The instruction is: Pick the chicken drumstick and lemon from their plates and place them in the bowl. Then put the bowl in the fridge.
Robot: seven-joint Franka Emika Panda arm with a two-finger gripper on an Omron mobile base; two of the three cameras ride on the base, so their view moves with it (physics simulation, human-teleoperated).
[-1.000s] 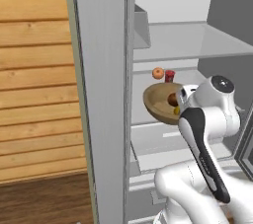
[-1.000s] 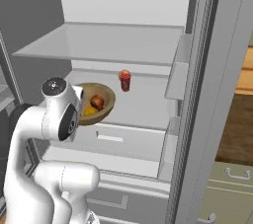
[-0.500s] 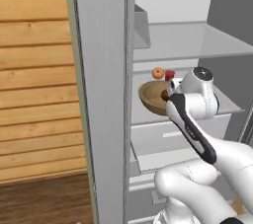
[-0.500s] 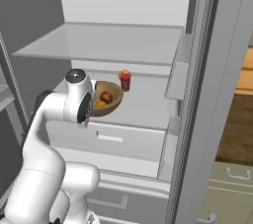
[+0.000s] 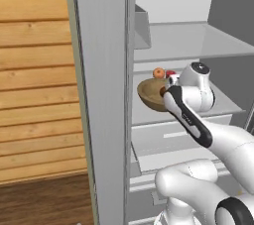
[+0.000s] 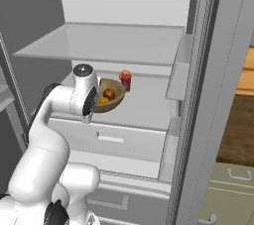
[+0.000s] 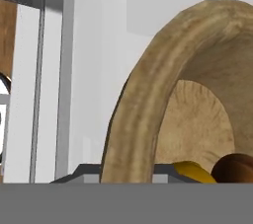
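One bowl (image 6: 113,101) above fridge shelf (image 6: 149,110)

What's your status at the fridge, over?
Gripper shut on bowl rim, held over middle fridge shelf. Lemon and drumstick inside bowl. Orange fruit and red can just beyond, close.

The wooden bowl (image 7: 148,99) loomed close, its rim arching across; inside lay the lemon (image 7: 195,171) beside the chicken drumstick (image 7: 237,168).
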